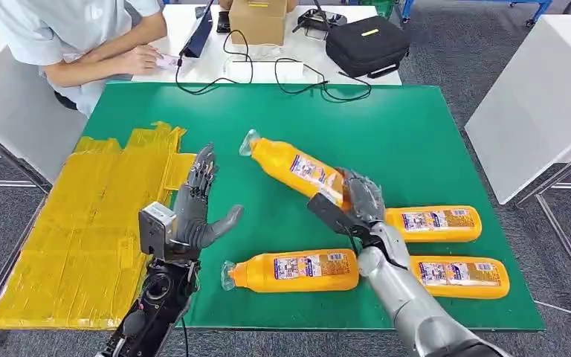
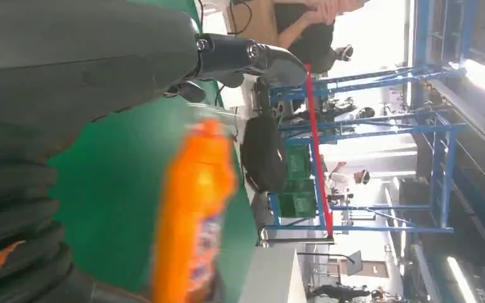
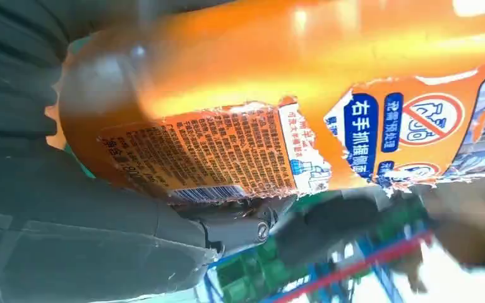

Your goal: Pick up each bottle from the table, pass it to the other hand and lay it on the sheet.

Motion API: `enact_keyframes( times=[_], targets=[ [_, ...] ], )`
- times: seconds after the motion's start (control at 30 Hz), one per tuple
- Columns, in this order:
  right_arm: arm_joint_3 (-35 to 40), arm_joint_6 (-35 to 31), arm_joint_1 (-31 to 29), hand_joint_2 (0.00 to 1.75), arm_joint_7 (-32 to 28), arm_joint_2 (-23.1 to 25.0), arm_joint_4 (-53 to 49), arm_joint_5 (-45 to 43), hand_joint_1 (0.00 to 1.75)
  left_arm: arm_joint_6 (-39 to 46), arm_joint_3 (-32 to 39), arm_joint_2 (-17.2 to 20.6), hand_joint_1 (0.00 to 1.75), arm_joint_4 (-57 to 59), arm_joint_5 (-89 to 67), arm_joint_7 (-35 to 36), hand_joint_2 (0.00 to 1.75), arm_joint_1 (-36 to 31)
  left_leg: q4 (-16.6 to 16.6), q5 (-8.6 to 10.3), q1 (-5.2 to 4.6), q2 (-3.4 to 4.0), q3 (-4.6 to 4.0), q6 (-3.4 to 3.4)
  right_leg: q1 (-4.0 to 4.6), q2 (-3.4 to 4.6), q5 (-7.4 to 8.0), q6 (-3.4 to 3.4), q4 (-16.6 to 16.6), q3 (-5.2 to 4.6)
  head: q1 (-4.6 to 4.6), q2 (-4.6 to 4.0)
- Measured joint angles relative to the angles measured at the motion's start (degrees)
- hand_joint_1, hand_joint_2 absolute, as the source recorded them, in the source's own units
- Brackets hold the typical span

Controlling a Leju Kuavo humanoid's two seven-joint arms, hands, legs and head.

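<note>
My right hand [image 1: 357,202] grips the base of an orange bottle [image 1: 294,166] and holds it tilted above the green table [image 1: 409,126], clear cap toward my left. Up close, the right wrist view has that bottle's torn label [image 3: 240,158] against the palm. My left hand [image 1: 197,204] stands open, fingers up, left of the held bottle and apart from it. The bottle appears blurred in the left wrist view [image 2: 192,208]. Three more orange bottles lie on the table: one in front [image 1: 294,271], two to the right [image 1: 435,223] [image 1: 461,277]. The yellow sheet [image 1: 82,223] covers the table's left part.
A person [image 1: 74,41] sits at the far left corner by a white table with a cardboard box [image 1: 259,18], a black case [image 1: 366,44] and cables. A white table [image 1: 543,97] stands to the right.
</note>
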Motion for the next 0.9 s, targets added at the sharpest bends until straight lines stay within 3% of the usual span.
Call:
enact_keyframes(
  times=[0.1, 0.23, 0.47, 0.63, 0.9],
  targets=[
    [-2.6, -1.7, 1.8, 1.75, -5.2, 0.5, -2.7, -6.5, 1.75, -0.1, -0.7, 0.0, 0.0, 0.0, -0.4, 0.0, 1.75, -0.9, 0.0, -0.01, 0.0, 0.0, 0.0, 0.0, 0.0, 0.01, 0.0, 0.0, 0.0, 0.0, 0.0, 0.0],
    [-5.1, 2.8, 4.4, 1.75, -11.4, 1.9, -6.4, -18.0, 1.75, -0.9, -2.0, 0.1, 0.0, -0.1, -0.9, 0.8, 1.75, -2.3, 0.0, -0.01, 0.0, 0.0, 0.0, 0.0, 0.01, 0.01, 0.0, 0.0, 0.0, -0.01, 0.0, 0.0],
    [-4.3, 10.7, 7.2, 1.75, -13.6, 4.1, -11.7, -29.7, 1.75, -2.1, -4.1, 0.3, 0.0, -0.1, 0.3, 4.1, 1.75, -6.3, 0.0, 0.02, 0.02, 0.01, 0.0, -0.03, 0.02, 0.01, 0.0, 0.0, 0.0, -0.02, 0.02, 0.0],
    [-0.2, 13.5, 8.5, 1.75, -13.5, 4.8, -16.0, -32.0, 1.75, -2.7, -5.5, 0.2, 0.0, 0.3, 1.9, 6.4, 1.75, -8.5, 0.0, 0.02, 0.01, 0.01, -0.01, -0.03, 0.02, 0.01, 0.0, 0.0, 0.0, -0.02, 0.0, 0.0],
    [6.0, 12.6, 9.6, 1.75, -13.8, 5.2, -19.6, -29.8, 1.75, -3.8, -6.4, 0.2, 0.0, 1.4, 3.5, 8.1, 1.75, -10.5, 0.0, 0.01, 0.01, 0.01, -0.02, -0.03, 0.02, 0.01, 0.0, -0.01, 0.0, -0.04, 0.0, 0.0]
  ],
)
